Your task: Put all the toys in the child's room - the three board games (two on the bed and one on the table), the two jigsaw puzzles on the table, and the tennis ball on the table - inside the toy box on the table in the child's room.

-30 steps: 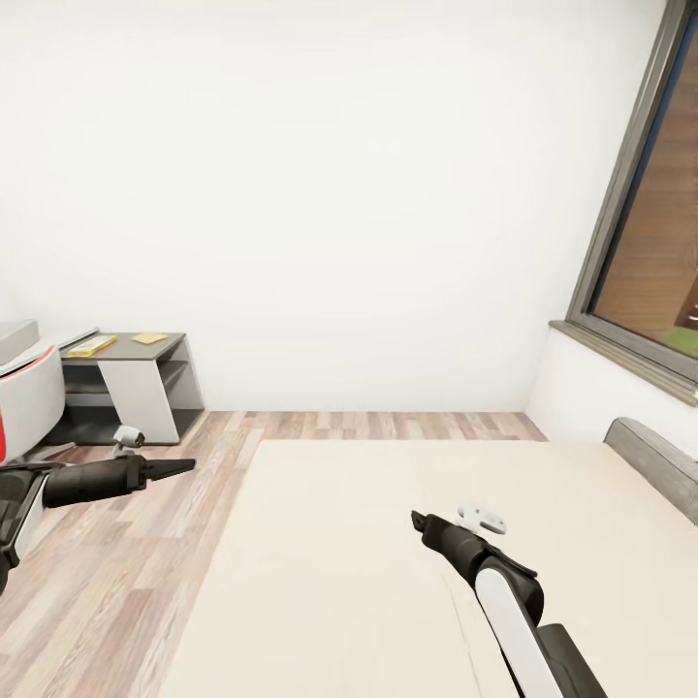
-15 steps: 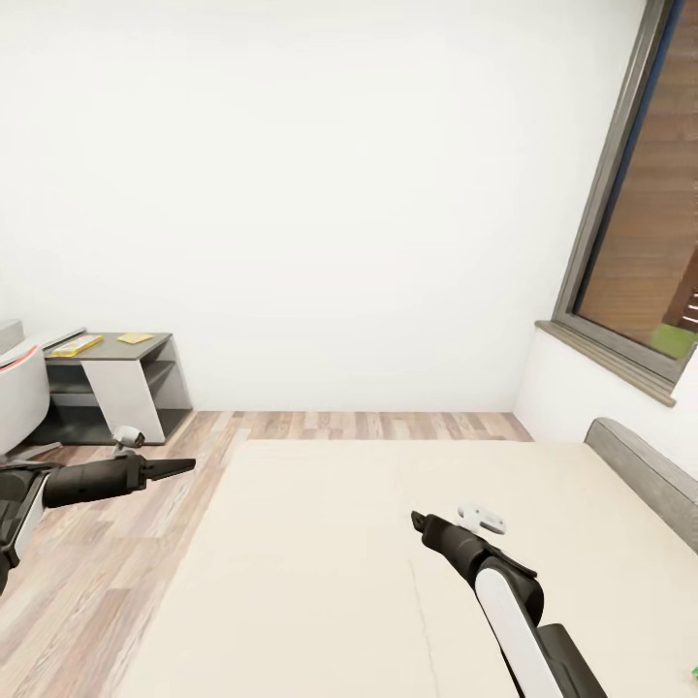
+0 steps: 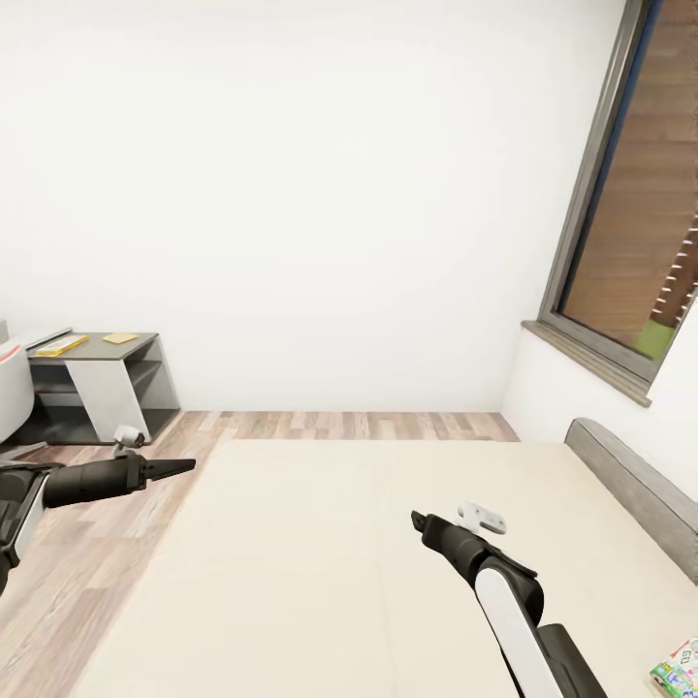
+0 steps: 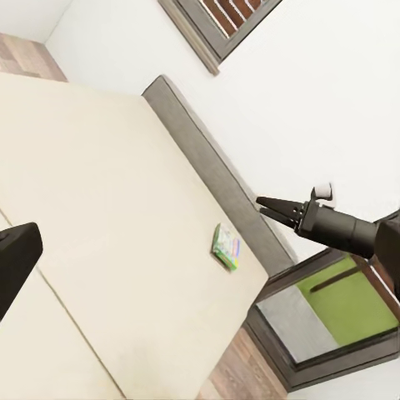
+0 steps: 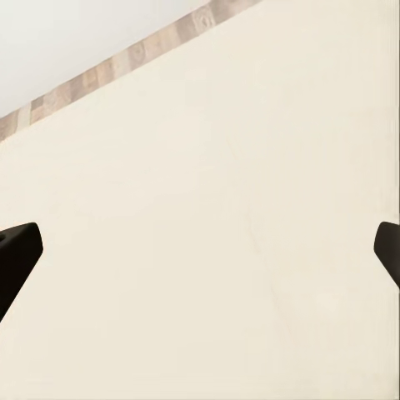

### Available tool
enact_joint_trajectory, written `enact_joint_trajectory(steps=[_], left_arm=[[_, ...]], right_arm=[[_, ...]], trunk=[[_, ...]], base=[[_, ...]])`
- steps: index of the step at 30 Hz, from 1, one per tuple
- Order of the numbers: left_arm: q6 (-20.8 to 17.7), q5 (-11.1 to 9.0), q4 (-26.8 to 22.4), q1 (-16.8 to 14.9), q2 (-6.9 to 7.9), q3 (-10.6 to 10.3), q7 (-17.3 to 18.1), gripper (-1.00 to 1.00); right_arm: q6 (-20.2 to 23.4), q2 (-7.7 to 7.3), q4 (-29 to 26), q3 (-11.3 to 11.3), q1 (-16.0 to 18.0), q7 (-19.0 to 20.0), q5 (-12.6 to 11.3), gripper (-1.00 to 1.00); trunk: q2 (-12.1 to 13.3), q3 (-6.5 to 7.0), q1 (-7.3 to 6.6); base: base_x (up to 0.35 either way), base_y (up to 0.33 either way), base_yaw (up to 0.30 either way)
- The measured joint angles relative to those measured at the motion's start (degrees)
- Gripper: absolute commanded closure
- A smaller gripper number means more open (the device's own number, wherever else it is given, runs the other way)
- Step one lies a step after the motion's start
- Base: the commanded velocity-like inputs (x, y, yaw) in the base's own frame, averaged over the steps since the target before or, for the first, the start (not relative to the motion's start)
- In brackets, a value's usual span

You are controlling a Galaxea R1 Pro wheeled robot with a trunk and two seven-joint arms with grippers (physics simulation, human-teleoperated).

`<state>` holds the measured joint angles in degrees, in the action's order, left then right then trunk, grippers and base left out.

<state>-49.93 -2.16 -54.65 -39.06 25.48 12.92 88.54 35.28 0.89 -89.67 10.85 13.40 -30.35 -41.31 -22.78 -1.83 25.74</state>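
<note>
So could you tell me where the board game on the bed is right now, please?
In the head view the board game lies on the bed at the lower right corner, near the grey headboard, to the right of the right arm.

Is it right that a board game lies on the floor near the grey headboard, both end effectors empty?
Not quite. The board game lies on the bed, beside the headboard, as the left wrist view shows. Both end effectors, left and right, are empty.

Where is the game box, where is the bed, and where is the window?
board game (image 4: 226, 247), left wrist view, its printed top.
bed (image 3: 320, 543), head view, bare mattress.
window (image 3: 648, 223), head view, the pane.
</note>
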Motion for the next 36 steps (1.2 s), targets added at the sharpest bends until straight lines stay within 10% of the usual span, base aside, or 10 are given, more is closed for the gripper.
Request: enact_joint_trajectory(steps=[36], left_arm=[[0.0, 0.0, 0.0, 0.0, 0.00, 0.0, 0.0, -1.00]], right_arm=[[0.0, 0.00, 0.0, 0.0, 0.0, 0.0, 0.0, -1.00]], trunk=[[0.0, 0.00, 0.00]], base=[[0.000, -0.294, 0.000]])
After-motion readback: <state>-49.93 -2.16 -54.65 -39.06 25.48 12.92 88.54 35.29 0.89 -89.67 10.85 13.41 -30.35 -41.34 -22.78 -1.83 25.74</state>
